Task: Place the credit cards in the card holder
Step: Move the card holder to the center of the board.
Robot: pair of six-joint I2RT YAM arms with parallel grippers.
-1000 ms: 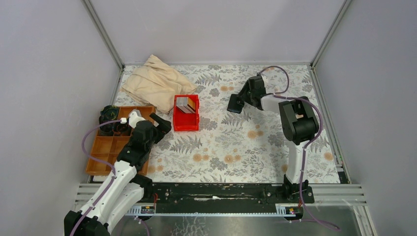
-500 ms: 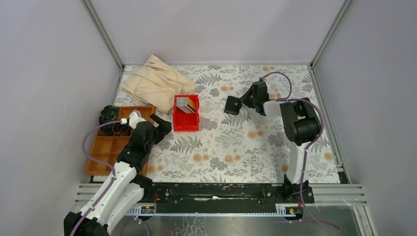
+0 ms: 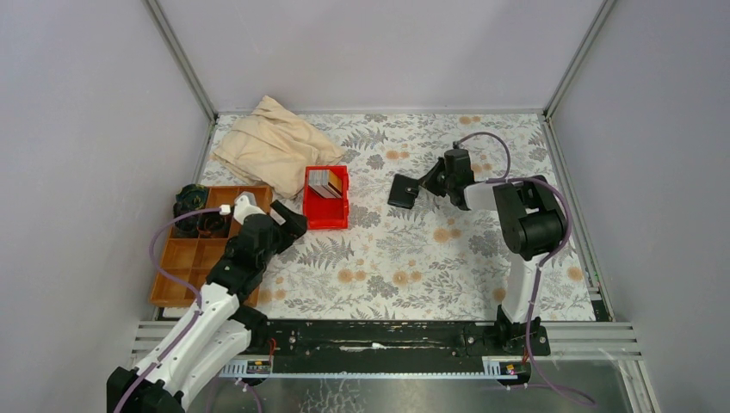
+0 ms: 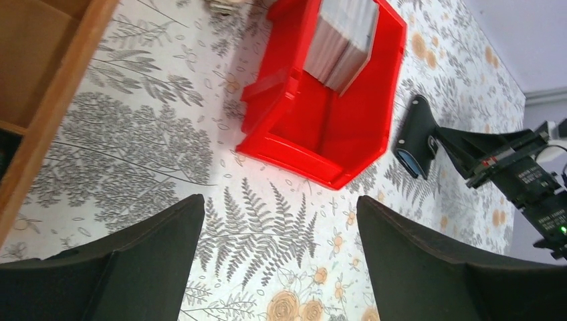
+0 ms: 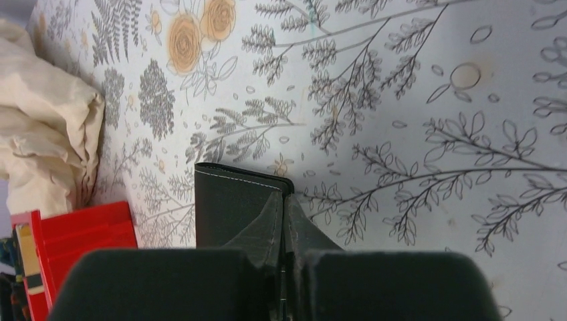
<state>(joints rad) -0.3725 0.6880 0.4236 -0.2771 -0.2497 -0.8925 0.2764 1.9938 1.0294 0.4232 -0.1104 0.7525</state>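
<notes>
One wrist view up close, right gripper pinching card holder

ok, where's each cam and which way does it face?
Top external: above and behind the robot, looking down at the table; both arms show.
Left wrist: on the left arm, facing the red bin of credit cards; open left pincer shows.
Right wrist: on the right arm, facing the card holder; shut right pincer grips it.
All three share red bin, card holder.
</notes>
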